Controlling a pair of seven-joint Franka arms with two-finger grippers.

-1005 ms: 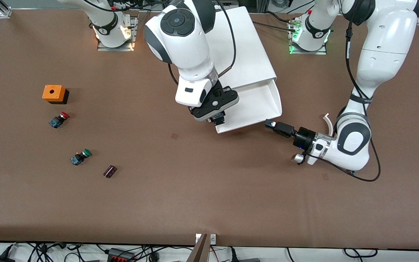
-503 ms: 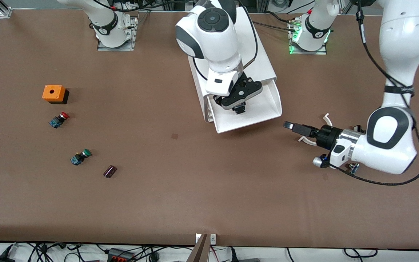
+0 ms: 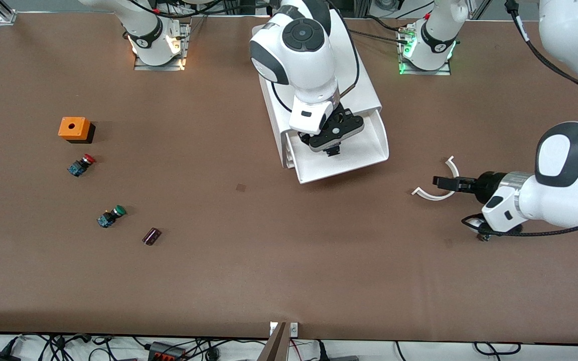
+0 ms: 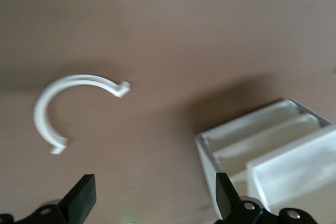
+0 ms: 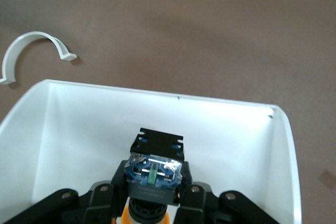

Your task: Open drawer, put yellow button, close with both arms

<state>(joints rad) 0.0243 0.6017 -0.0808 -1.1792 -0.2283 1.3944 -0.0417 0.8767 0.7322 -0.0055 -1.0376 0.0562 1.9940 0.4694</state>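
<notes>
Gripping yellow button (image 5: pixel 152 174), right end effector (image 3: pixel 330 146) over open drawer (image 3: pixel 369 145), left end effector (image 4: pixel 152 203) open.

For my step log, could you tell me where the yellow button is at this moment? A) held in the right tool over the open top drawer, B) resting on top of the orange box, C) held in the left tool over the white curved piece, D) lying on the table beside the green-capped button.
A: the right wrist view shows the yellow button clamped in the right tool above the open drawer.

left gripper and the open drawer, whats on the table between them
Only a white curved clip beside the left gripper; otherwise bare brown table up to the drawer, as the front view shows.
</notes>
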